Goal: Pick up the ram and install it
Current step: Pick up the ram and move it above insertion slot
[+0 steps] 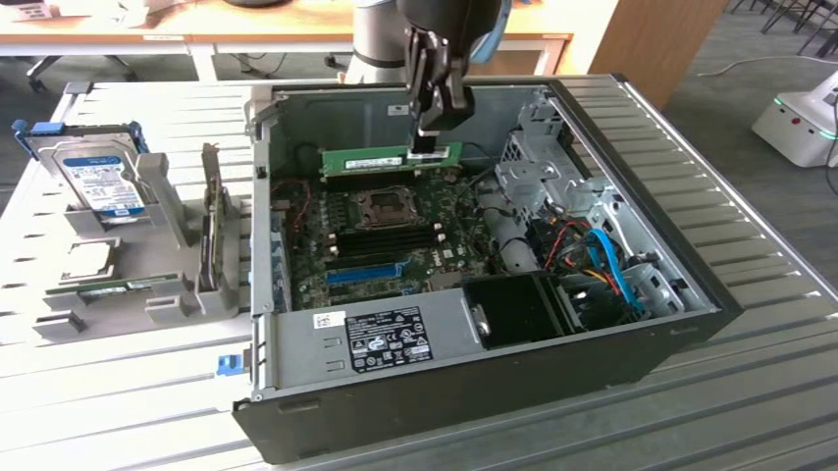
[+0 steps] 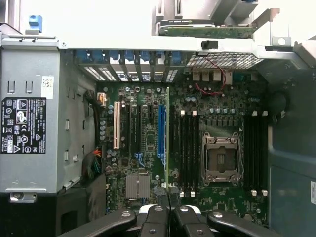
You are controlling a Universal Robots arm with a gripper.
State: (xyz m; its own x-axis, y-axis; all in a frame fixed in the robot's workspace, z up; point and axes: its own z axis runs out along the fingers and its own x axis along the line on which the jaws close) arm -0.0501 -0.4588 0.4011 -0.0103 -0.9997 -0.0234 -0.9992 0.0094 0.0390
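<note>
My gripper (image 1: 430, 145) is shut on the ram (image 1: 391, 157), a long green stick held level over the open computer case, above the motherboard's (image 1: 392, 240) far part. In the wrist view the ram (image 2: 168, 138) appears edge-on as a thin green line running out from between my fingertips (image 2: 168, 197). It hangs between the blue expansion slot (image 2: 161, 131) and the nearest bank of black memory slots (image 2: 187, 148); whether it touches the board I cannot tell. A second bank of memory slots (image 2: 254, 153) lies beyond the CPU socket (image 2: 220, 158). Another ram stick (image 1: 125, 287) lies on the grey holder outside the case.
The case walls (image 1: 269, 196) ring the board. A power supply (image 1: 380, 334) and a black shroud (image 1: 524, 309) fill the near end, with blue and orange cables (image 1: 602, 265) at the exterior view's right. Outside stand a hard drive (image 1: 105, 182) and an upright card (image 1: 216, 231).
</note>
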